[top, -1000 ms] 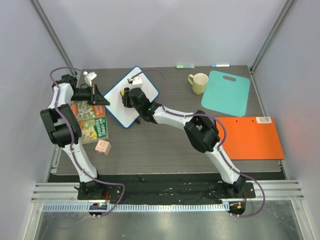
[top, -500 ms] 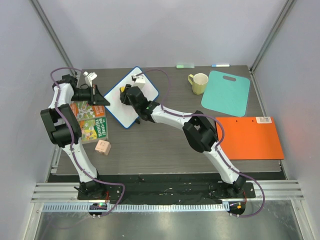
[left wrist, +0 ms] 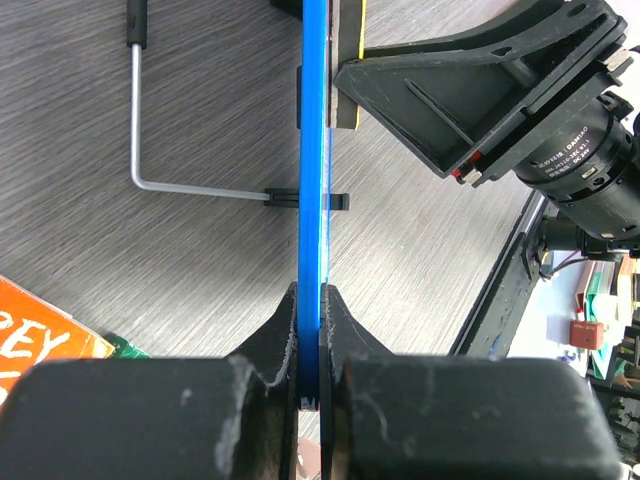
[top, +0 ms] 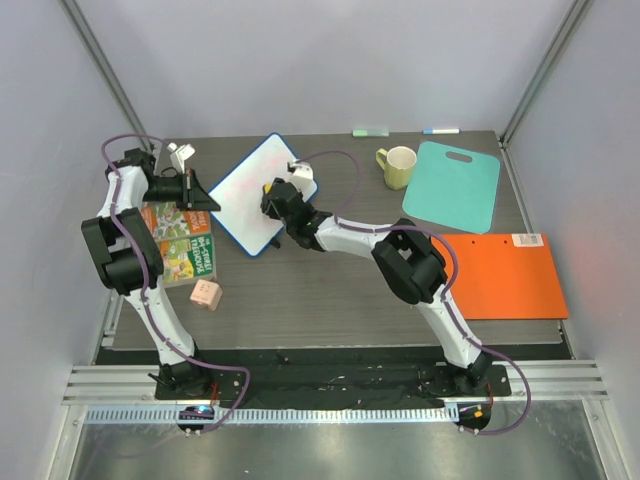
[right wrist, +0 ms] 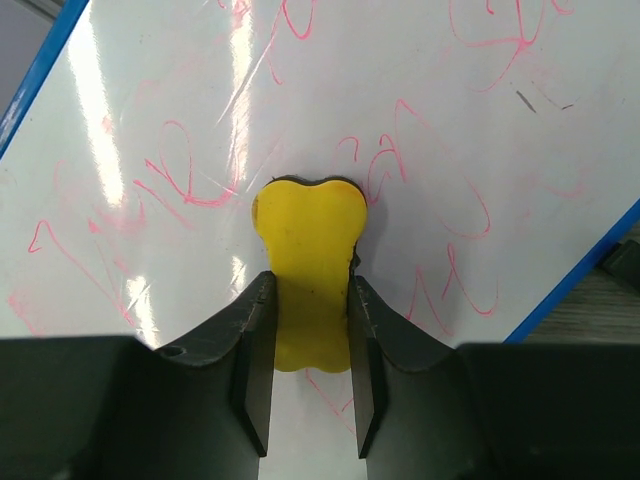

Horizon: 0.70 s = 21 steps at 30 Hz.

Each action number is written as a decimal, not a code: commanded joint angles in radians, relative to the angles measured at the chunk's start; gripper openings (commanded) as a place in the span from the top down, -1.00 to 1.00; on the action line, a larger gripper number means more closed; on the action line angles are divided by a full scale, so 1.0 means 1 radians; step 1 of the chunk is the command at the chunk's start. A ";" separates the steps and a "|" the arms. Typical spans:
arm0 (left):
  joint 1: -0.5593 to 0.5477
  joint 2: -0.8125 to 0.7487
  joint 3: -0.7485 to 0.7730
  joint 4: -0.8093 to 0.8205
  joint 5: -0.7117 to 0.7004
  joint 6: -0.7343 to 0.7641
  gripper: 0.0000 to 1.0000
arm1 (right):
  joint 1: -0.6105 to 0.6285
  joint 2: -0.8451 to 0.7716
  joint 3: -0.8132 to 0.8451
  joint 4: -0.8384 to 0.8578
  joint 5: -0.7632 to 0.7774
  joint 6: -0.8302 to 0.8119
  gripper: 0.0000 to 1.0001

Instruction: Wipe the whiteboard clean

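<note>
The whiteboard (top: 238,196) has a blue rim and pink scribbles and stands tilted at the back left of the table. My left gripper (top: 207,199) is shut on its left rim; in the left wrist view the blue rim (left wrist: 314,150) runs edge-on between the closed jaws (left wrist: 310,312). My right gripper (top: 272,196) is shut on a yellow eraser (right wrist: 308,250) and presses it flat against the board's scribbled face (right wrist: 450,120). The eraser also shows edge-on in the left wrist view (left wrist: 350,60).
A yellow mug (top: 397,167), a teal cutting board (top: 452,186) and an orange folder (top: 497,275) lie to the right. Colourful booklets (top: 182,242) and a pink block (top: 206,294) lie at the left. A bent metal rod (left wrist: 150,150) lies behind the board.
My right gripper has slid the eraser across the board a little to the right. The left gripper has kept its hold.
</note>
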 commanded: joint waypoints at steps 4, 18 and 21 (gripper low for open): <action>-0.065 -0.033 -0.017 -0.123 -0.060 0.103 1.00 | 0.087 0.106 0.081 -0.080 -0.147 -0.126 0.97; -0.085 -0.045 -0.030 -0.127 -0.076 0.106 1.00 | 0.127 0.244 0.402 -0.144 -0.360 -0.144 0.98; -0.085 -0.042 -0.020 -0.121 -0.074 0.092 1.00 | 0.150 0.243 0.384 -0.146 -0.367 -0.146 0.98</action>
